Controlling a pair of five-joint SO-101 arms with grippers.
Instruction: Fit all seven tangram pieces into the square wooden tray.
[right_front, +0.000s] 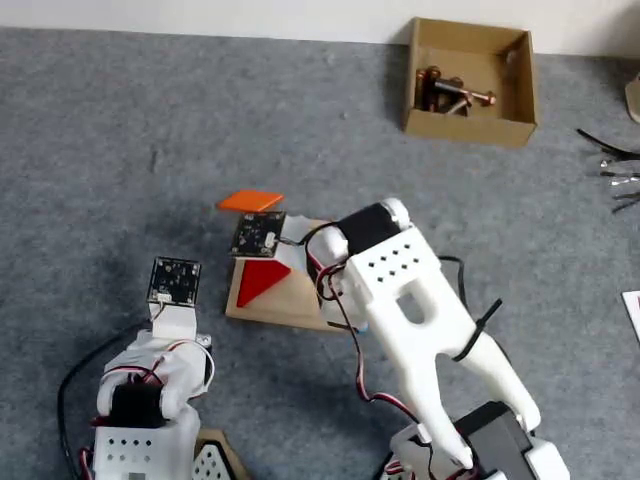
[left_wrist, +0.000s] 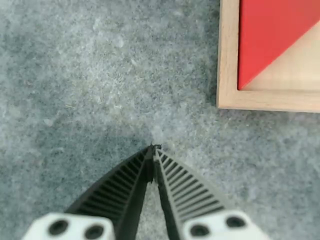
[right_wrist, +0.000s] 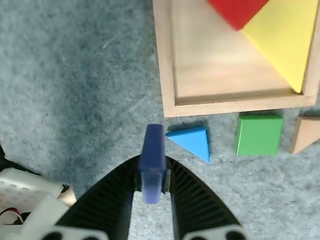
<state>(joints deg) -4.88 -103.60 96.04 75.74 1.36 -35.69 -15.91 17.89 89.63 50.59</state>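
- Tangram tray (right_front: 243, 306): square, light wood with a raised rim, sitting around the middle of the grey carpeted table (right_front: 120, 130).
- Inside it, a red triangle (right_wrist: 235, 11) sits right next to a yellow one (right_wrist: 285, 40).
- Lined up just outside one tray edge are a light blue triangle (right_wrist: 192, 141), a green square (right_wrist: 259, 135) and a tan piece (right_wrist: 306, 134).
- Orange piece (right_front: 250, 201) lies flat by the tray's far edge.
- Right gripper (right_wrist: 152, 172) is clamped on a dark blue piece (right_wrist: 152, 150), held on edge.
- Left gripper (left_wrist: 154, 150) has its jaws together, over carpet near a tray corner.

I see soft, even overhead light on the grey tabletop (right_front: 120, 120), with faint diffuse shadows pooling beside the arms and a darker patch under the left tool (left_wrist: 154, 148).
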